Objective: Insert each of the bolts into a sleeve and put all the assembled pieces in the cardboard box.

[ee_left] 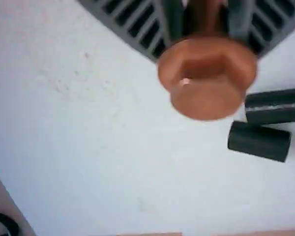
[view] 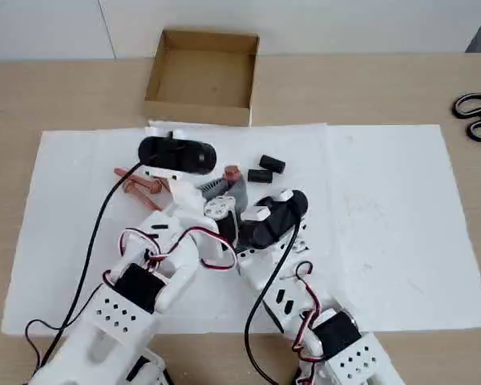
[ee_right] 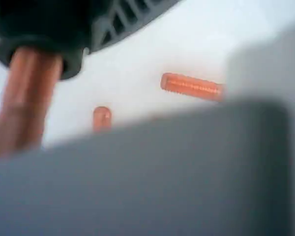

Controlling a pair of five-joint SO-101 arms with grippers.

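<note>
- holding a copper bolt (ee_left: 206, 78), the left gripper (ee_left: 202, 22) is clamped on the shaft. the hexagonal head points away from the grey ribbed fingers (ee_left: 132, 19), over the white paper sheet (view: 385, 224).
- in the right wrist view a dark collar (ee_right: 39, 46) sits around this shaft; i cannot tell if it is a sleeve or a part of a gripper.
- for the right gripper (ee_right: 152, 167) i cannot tell the state; it is close beside the held bolt.
- two black sleeves (ee_left: 259, 141) lie on the paper just beside each other, near the bolt head. some loose bolts (ee_right: 191, 86) lie on the paper further off.
- the cardboard box (view: 196, 111) stands beyond the paper and looks empty.
- the bolt seems small, light and rigid. its round shaft is smooth, so it may turn or slip in the grip. i think a hold near the head is best, because it leaves the threaded end free for the sleeve.
- a sleeve seems to be a short stiff tube, also light, and it probably rolls on the paper when it is pushed. i would take it across the outer wall at the middle, with one open end free toward the bolt.
</note>
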